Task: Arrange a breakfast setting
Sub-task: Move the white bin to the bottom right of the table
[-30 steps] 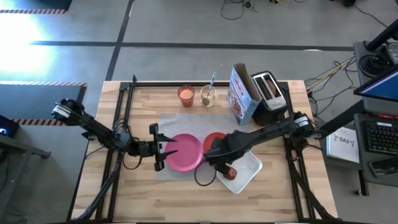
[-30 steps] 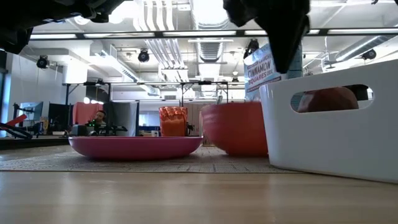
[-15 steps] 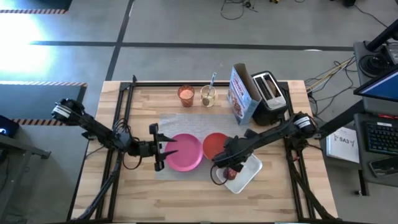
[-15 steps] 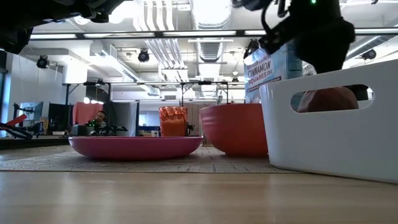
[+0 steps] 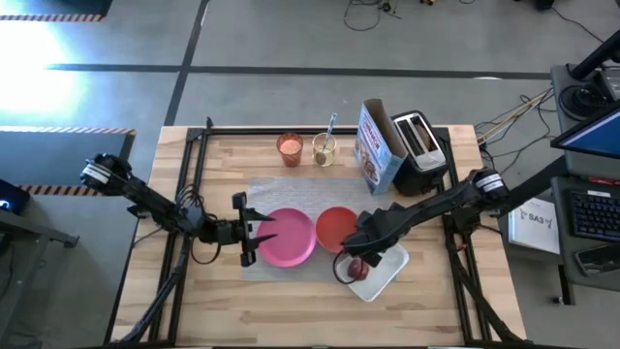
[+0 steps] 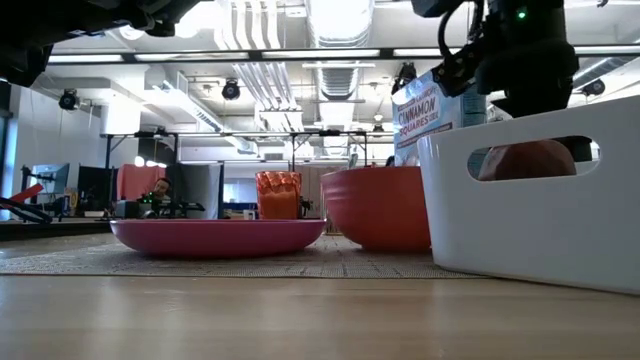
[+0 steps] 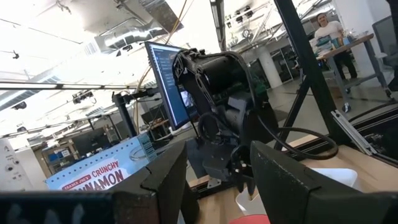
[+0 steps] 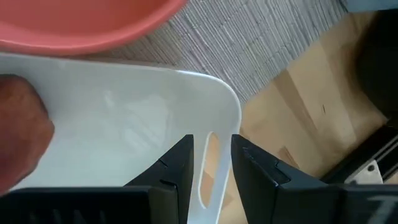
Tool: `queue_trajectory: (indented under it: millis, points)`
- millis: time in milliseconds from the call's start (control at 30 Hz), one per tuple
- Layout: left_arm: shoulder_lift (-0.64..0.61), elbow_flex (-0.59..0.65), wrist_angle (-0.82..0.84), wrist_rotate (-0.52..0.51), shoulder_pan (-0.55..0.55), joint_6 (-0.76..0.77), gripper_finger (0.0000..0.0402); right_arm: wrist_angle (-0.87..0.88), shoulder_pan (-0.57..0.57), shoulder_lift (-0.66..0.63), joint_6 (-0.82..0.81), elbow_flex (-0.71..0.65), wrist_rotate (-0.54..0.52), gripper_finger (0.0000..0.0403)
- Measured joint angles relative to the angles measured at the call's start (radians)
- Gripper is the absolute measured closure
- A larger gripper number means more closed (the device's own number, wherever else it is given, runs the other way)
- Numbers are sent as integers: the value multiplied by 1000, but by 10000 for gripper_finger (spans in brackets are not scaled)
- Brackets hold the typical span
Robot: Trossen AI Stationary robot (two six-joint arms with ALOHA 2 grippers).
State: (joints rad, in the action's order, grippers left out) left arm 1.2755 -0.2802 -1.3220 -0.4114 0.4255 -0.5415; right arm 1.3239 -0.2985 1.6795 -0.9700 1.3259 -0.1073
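Right gripper (image 5: 384, 235) has shifted over the white bin (image 5: 384, 274), fingers slightly apart; cereal box (image 5: 376, 147) behind.

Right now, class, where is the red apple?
In the high view the red apple lies inside the white bin right of centre, just beside the orange-red bowl, under the right hand.

Your table (image 5: 223, 301) and what sits on it

You have a pale wooden table filling the middle of the high view. At its centre lies a grey mat (image 5: 276, 187); a white bin (image 5: 386, 272) rests at lower right of centre, partly over the mat's edge. Along the upper edge stand a small orange cup (image 5: 290, 147), a glass jar (image 5: 324, 150), a cereal box (image 5: 376, 148) and a black toaster (image 5: 418, 147).
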Motion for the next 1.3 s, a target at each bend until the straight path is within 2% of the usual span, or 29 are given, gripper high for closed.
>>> queue_trajectory:
  millis: [367,667,967,1300]
  points:
    - [0,0,0,1,-1,0,239,-48,4,-22,-26,-96,7,305]
    - [0,0,0,2,-2,0,239,-78,4,-34,-15,-89,3,305]
    - [0,0,0,2,-2,0,239,-74,5,-104,-26,-89,2,305]
    - [0,0,0,2,-2,0,239,-71,5,-129,-52,-104,-51,305]
